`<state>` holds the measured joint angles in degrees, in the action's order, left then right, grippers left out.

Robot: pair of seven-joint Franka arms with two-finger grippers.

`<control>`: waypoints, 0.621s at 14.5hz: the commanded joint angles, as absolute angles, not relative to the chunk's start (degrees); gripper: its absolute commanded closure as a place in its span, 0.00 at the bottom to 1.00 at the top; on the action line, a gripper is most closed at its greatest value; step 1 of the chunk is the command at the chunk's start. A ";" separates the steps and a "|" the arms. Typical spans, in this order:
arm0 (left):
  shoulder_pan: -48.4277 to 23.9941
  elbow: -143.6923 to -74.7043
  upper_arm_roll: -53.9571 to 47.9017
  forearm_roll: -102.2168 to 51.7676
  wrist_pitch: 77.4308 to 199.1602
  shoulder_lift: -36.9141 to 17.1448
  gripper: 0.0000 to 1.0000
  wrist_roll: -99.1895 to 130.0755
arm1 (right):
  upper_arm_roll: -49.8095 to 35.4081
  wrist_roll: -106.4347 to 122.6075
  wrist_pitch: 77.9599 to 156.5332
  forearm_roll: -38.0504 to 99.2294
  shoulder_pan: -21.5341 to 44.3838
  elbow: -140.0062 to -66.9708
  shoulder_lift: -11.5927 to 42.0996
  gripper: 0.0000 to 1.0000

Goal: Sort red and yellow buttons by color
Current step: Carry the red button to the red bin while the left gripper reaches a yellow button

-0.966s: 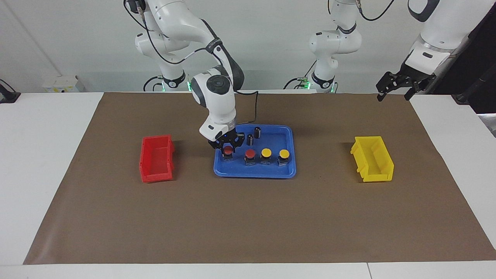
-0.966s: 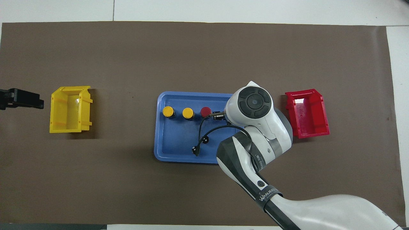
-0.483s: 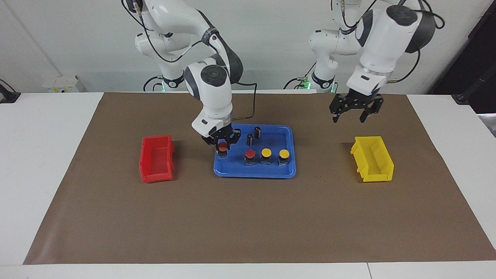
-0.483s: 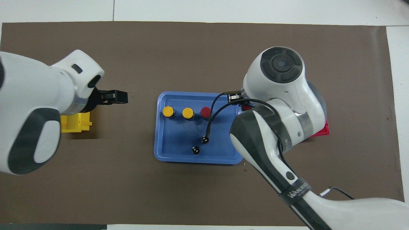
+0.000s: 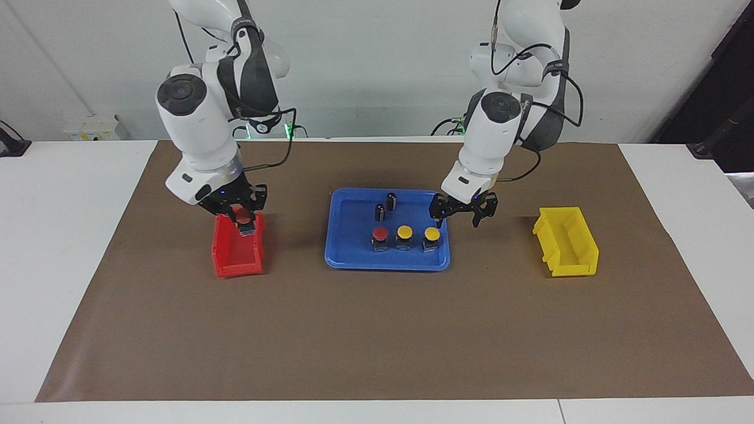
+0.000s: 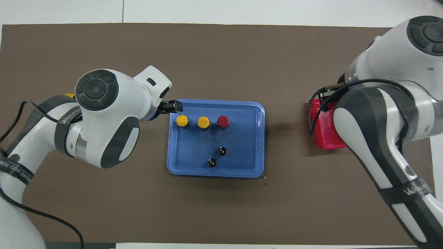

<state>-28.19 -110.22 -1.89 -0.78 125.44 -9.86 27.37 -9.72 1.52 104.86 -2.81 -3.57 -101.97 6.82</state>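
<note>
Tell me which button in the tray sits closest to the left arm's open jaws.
The yellow button at the tray's left-arm end; the other yellow button and the red button sit further along the row.

- Both views are evenly and brightly lit from above; no dim corners are seen.
- Soft, short shadows are cast on the brown mat (image 5: 377,330) beside the blue tray (image 5: 439,259) and the yellow bin (image 5: 580,259).
- A pale sheen is seen on the tray floor.
- Sharp focus is held throughout; straight counter (image 5: 59,265) edges show little distortion.
</note>
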 commanded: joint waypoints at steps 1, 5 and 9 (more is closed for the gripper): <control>-30.58 -110.74 -0.97 -1.32 126.39 -10.81 0.05 28.65 | -10.46 7.71 111.24 -1.06 -7.11 -110.54 3.00 0.70; -31.46 -113.29 -0.97 -1.32 128.84 -10.55 0.07 29.26 | -10.37 9.32 120.91 3.43 -9.14 -119.95 -0.08 0.70; -31.82 -113.90 -0.97 -1.32 130.25 -10.90 0.09 29.53 | -10.46 8.97 126.47 4.91 -8.70 -125.94 -1.41 0.70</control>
<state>-30.63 -112.27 -1.91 -0.78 127.76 -11.28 28.82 -10.19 8.18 124.22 2.40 -8.36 -122.02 1.21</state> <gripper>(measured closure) 0.084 0.590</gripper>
